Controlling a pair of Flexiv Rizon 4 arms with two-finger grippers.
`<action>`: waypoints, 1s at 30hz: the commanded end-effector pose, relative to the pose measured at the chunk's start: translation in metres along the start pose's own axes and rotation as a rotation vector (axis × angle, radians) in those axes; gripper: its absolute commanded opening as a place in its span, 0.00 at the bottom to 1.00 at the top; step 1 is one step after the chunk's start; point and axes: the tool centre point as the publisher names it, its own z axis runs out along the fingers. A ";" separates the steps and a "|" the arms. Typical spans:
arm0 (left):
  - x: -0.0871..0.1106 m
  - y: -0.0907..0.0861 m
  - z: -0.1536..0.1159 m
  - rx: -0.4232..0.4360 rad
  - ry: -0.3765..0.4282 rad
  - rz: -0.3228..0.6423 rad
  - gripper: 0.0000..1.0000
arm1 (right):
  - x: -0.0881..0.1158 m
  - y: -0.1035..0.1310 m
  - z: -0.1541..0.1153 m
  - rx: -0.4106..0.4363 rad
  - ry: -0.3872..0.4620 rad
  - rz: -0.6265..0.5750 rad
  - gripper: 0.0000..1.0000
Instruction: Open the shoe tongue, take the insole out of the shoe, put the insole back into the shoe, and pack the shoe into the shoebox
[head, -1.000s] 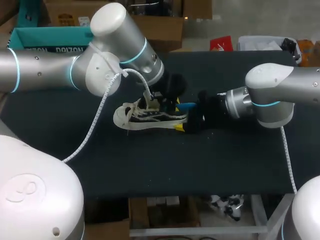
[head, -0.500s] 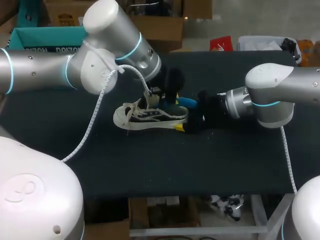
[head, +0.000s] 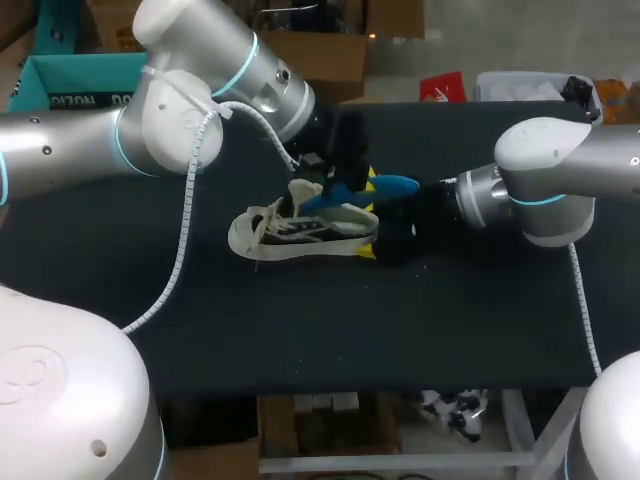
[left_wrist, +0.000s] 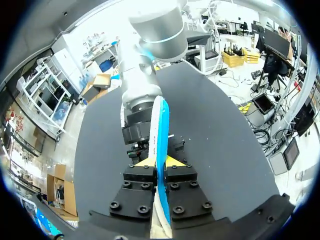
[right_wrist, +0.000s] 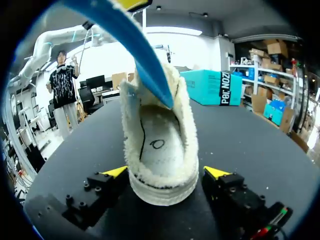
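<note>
Left gripper (left_wrist: 160, 162) pinches the blue insole (head: 358, 189) narrowly, holding it half-drawn above the white sneaker (head: 300, 232); right gripper (right_wrist: 165, 172) is open around the heel, jaws wide, not gripping the sneaker on the black table (head: 300, 330)

White block lettering runs along the long side of the teal shoebox (head: 70, 85), which stands on the table's far left corner. The right wrist view shows the same lettering on the shoebox (right_wrist: 216, 88) turned on its side (a brand mark, not spelled out here). Inside the shoe (right_wrist: 161, 165), on its pale inner floor, sits a small dark loop mark (right_wrist: 157, 144), either a zero or a letter O, nearer the heel than the tip of the blue insole (right_wrist: 150, 75).
</note>
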 end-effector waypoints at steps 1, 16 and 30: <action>0.001 -0.008 -0.006 0.046 0.013 0.017 0.00 | 0.009 0.009 -0.023 0.047 -0.010 0.009 1.00; 0.002 -0.045 -0.077 0.352 0.054 0.061 0.00 | 0.006 0.053 -0.070 0.261 0.017 -0.019 1.00; -0.008 -0.047 -0.153 0.634 0.140 0.073 0.00 | -0.025 0.116 -0.064 0.657 0.117 -0.081 1.00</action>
